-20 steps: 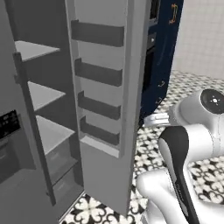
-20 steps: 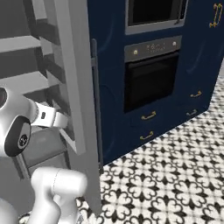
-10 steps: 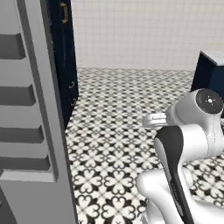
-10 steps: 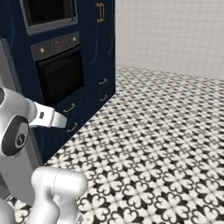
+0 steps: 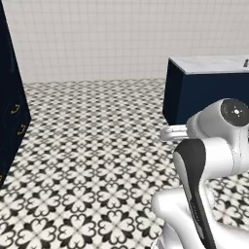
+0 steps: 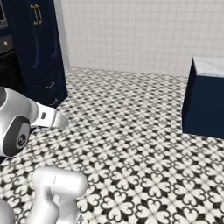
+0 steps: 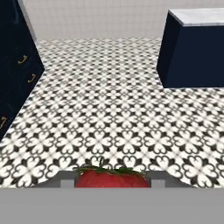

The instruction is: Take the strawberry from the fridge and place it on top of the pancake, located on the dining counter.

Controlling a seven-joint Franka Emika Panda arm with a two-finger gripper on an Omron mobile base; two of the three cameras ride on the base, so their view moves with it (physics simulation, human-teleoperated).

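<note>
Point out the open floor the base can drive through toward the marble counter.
The patterned tile floor lies bare between the navy cabinets on the left and the navy-based dining counter on the right, back to the white tiled wall. It is tightest beside the cabinets. The end effector carries the strawberry.

Red strawberry [image 7: 111, 179], blk/wht patterned floor [image 7: 113, 113], navy cabinets [image 7: 17, 65].

We saw a glossy white arm [image 5: 214, 146] of rounded links. A black band ran along one link, and a dark round joint cap [image 5: 234, 111] carried small markings.
</note>
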